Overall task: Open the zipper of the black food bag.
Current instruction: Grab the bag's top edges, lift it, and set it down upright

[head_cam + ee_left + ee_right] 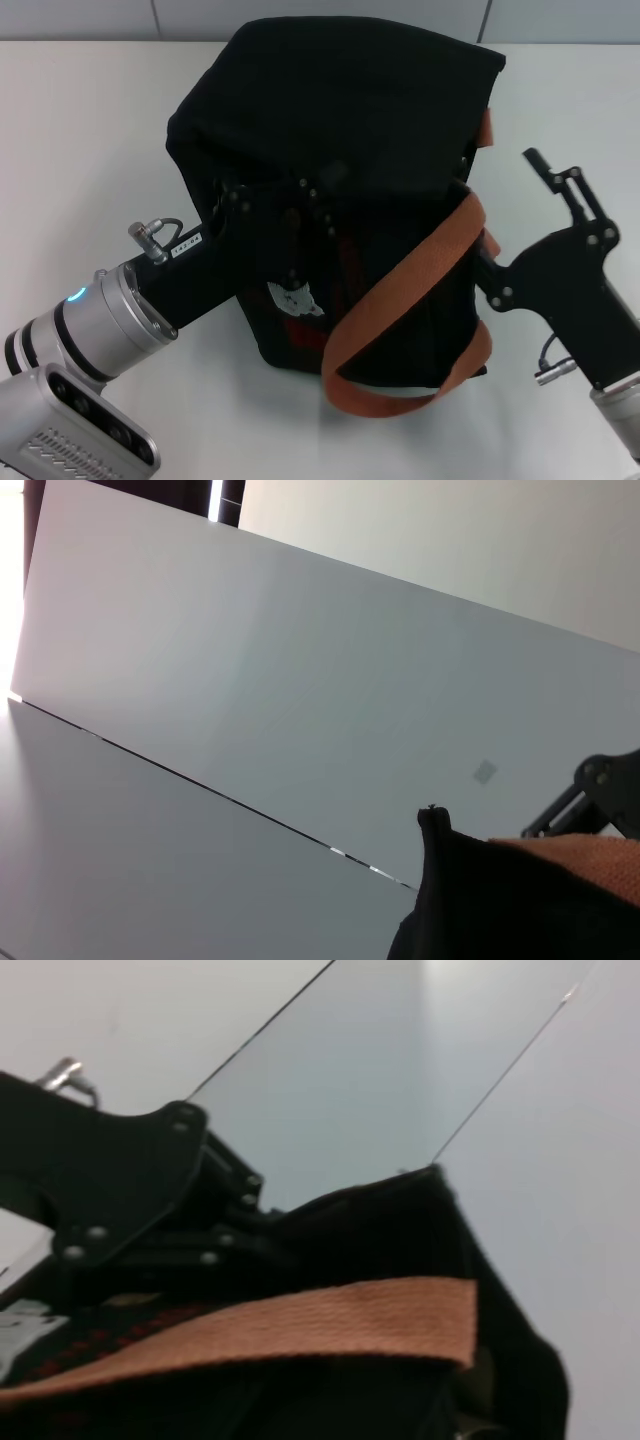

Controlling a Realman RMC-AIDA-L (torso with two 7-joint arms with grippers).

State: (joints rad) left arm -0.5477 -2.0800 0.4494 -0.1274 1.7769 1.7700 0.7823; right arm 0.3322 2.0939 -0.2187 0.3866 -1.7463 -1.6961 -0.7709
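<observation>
The black food bag (340,100) stands in the middle of the white table, with orange-brown straps (400,300) hanging down its front and a white bear patch (295,297) above a red label. I cannot make out the zipper or its pull against the black fabric. My left gripper (300,205) reaches in from the lower left and lies against the bag's upper front edge. At the bag's right side my right gripper (515,215) is open, one finger near the strap and the other standing free. The right wrist view shows a strap (330,1325) and the bag's top corner (420,1210).
The white table (80,130) stretches around the bag on both sides, with a wall of pale panels at the back. In the left wrist view, a corner of the bag (500,900) shows before the wall.
</observation>
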